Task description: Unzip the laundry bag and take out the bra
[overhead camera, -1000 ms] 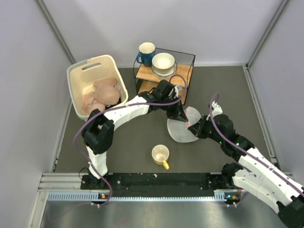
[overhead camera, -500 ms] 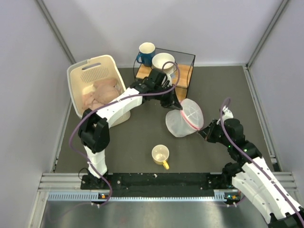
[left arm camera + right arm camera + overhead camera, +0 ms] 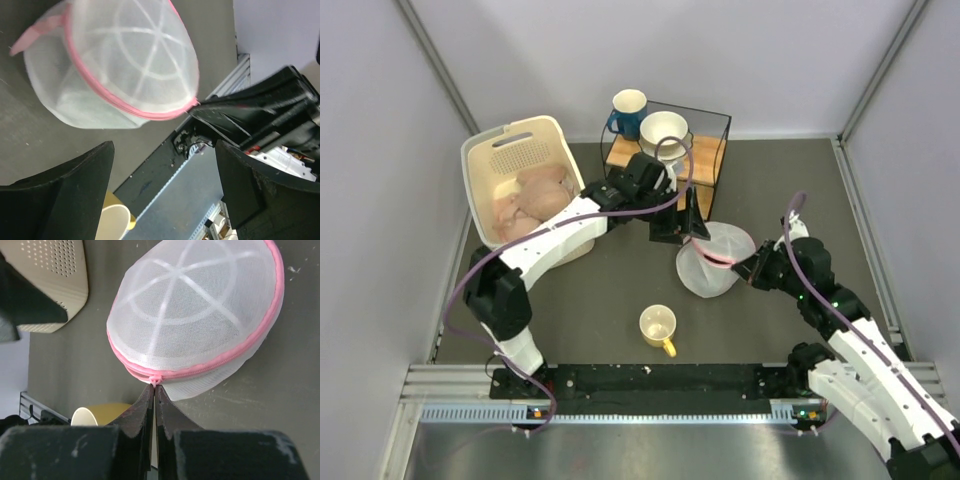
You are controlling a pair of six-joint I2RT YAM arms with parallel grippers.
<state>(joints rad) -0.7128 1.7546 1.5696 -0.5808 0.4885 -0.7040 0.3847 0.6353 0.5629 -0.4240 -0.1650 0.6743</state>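
Note:
The laundry bag [image 3: 714, 262], a white mesh dome with a pink zip rim, rests on the dark table between both arms. Its zip looks partly open in the right wrist view. My right gripper [image 3: 750, 270] is shut on the small pink zip pull [image 3: 155, 379] at the rim of the laundry bag [image 3: 200, 315]. My left gripper [image 3: 681, 222] hangs open just above the bag's far-left edge, touching nothing. In the left wrist view the bag [image 3: 125, 65] lies beyond the spread jaws of the left gripper [image 3: 164, 150], and a pink tab [image 3: 27, 41] sticks out. The bra shows in no view.
A yellow mug [image 3: 658, 327] stands in front of the bag. The cream slotted basket [image 3: 485, 160] with peach cloths sits at the back left. A wire-framed wooden shelf [image 3: 720, 150] behind the bag holds a white bowl [image 3: 663, 130]; a blue mug [image 3: 625, 110] is beside it.
My left gripper opened and let go of the bag's rim. The bag sank back onto the table. My right gripper stays shut on the zip pull.

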